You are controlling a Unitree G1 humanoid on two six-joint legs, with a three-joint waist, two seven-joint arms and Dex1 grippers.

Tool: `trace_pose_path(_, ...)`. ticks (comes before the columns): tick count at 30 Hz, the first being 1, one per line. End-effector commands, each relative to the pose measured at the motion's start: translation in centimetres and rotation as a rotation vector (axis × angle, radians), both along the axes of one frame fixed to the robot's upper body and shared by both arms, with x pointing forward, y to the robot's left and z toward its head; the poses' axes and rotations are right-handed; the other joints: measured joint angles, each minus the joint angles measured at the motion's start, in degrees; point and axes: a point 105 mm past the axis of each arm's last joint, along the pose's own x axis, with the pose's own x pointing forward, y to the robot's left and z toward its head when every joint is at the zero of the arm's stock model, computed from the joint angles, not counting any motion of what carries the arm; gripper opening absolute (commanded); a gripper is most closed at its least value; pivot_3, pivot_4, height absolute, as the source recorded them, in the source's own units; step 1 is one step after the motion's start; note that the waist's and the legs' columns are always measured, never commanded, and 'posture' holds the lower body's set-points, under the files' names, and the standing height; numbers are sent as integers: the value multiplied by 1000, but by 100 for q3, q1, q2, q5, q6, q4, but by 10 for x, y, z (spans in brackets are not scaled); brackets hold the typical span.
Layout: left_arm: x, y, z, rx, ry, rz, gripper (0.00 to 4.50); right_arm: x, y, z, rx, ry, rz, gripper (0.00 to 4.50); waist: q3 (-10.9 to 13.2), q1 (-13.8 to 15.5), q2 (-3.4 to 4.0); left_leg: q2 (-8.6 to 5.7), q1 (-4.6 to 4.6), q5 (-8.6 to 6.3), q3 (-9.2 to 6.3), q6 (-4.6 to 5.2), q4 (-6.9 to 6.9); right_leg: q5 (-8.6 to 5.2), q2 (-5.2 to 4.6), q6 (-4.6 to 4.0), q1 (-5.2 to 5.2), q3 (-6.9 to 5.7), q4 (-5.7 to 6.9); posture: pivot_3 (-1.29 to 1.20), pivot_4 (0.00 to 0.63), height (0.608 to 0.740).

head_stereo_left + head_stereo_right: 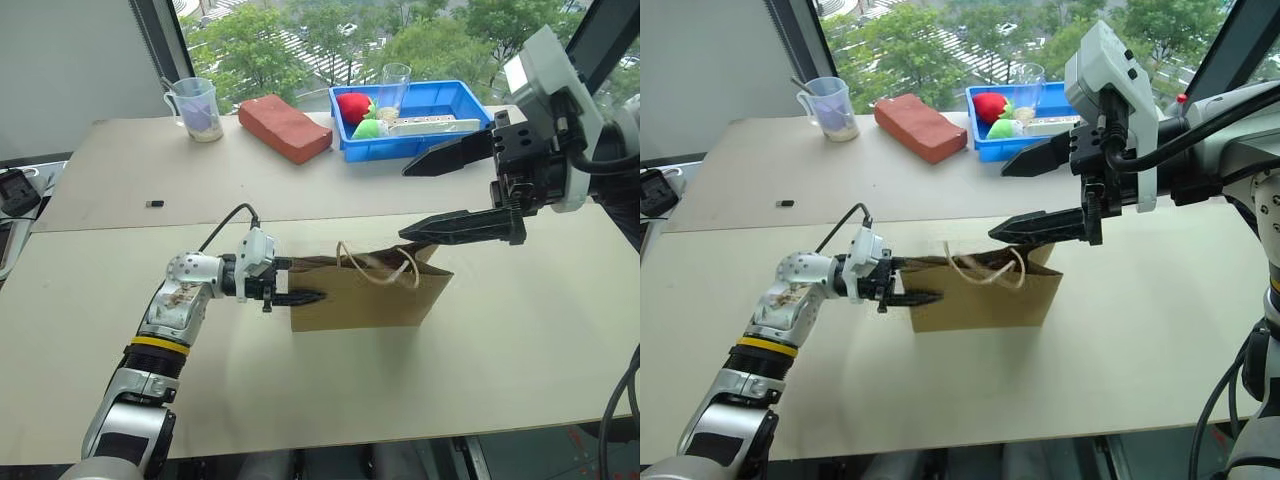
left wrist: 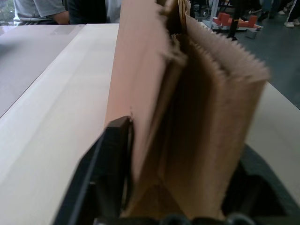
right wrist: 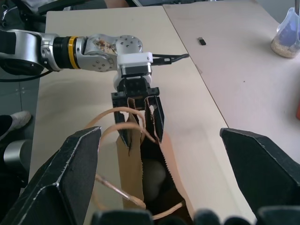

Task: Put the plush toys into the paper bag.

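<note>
The brown paper bag stands upright in the middle of the table, its mouth open and its loop handles flopping over the top. My left gripper is at the bag's left end. It points right, and its fingers are open and straddle the end fold, one on each side of the paper. My right gripper hovers wide open above the bag's right end and holds nothing. Down inside the bag lies a pale plush toy.
A blue bin at the back holds a red and a green rounded toy and a clear glass. Left of it lie a reddish-brown block and a measuring cup. A small black item sits at mid-left. A person is beyond the table.
</note>
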Motion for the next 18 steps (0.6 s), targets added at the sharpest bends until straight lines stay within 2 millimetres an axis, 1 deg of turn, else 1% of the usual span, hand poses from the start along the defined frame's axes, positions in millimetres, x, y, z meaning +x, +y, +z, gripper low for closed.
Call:
trace_pose_path(1, -6, 18, 45, -28, -87, 73, 4467, 3, -14, 8, 26, -63, -59, 4500, 1, 0, -1, 0, -1, 0, -1, 0, 0, 0, 0, 0, -1, 0, 0, 0, 150, 740)
trace_pose_path(3, -8, 30, 65, -5, -84, 143, 4467, 8, -28, 6, 33, -68, -126, 4500, 1, 11, -1, 2, -4, 0, -2, 0, -1, 0, 1, 0, -4, 1, 0, 0, 150, 740)
trace_pose_path(4, -8, 34, 71, 5, -77, 172, 4467, 9, -32, 5, 35, -71, -148, 4500, 1, 22, -1, 1, -4, -1, -2, 0, -1, 0, 0, 0, -3, 1, 0, 0, 150, 740)
trace_pose_path(6, -3, 46, 86, 48, -95, 264, 4467, 15, -48, 0, 48, -83, -232, 4500, 1, 46, 0, 0, -1, -2, -1, 2, -1, 0, -1, 0, -2, 1, 0, 0, 150, 740)
trace_pose_path(7, -2, 50, 89, 63, -100, 292, 4467, 16, -53, -2, 52, -88, -257, 4500, 1, 47, 0, -1, -1, -2, -1, 2, 0, 0, -1, 0, 0, -2, -1, 0, 150, 740)
trace_pose_path(8, 3, 58, 96, 78, -123, 343, 4467, 22, -66, -6, 52, -106, -326, 4500, 1, 57, 0, -1, -1, -2, -3, 2, 1, 0, -1, 0, 2, -4, -1, 0, 150, 740)
trace_pose_path(10, 8, 69, 104, 98, -165, 406, 4467, 28, -85, -16, 34, -126, -419, 4500, 1, 53, 0, -2, 2, -2, 1, 2, 3, 0, -1, 0, 4, -4, 0, 0, 150, 740)
trace_pose_path(13, 9, 78, 107, 132, -172, 445, 4467, 24, -105, -35, -1, -106, -488, 4500, 1, 42, 0, -4, 2, -2, 6, 2, 2, 0, -2, 0, 4, -1, 0, 0, 150, 740)
trace_pose_path(16, 10, 84, 103, 181, -155, 466, 4467, 16, -111, -51, -9, -61, -503, 4500, 1, 28, 0, -1, 4, -1, 7, 2, -5, 0, 1, 0, 2, 0, 0, 0, 150, 740)
trace_pose_path(18, 13, 85, 103, 179, -153, 460, 4467, 16, -112, -57, -7, -54, -509, 4500, 1, 20, 0, -1, 8, -1, 10, 2, -5, 0, 1, 0, 3, 2, 2, 0, 150, 740)
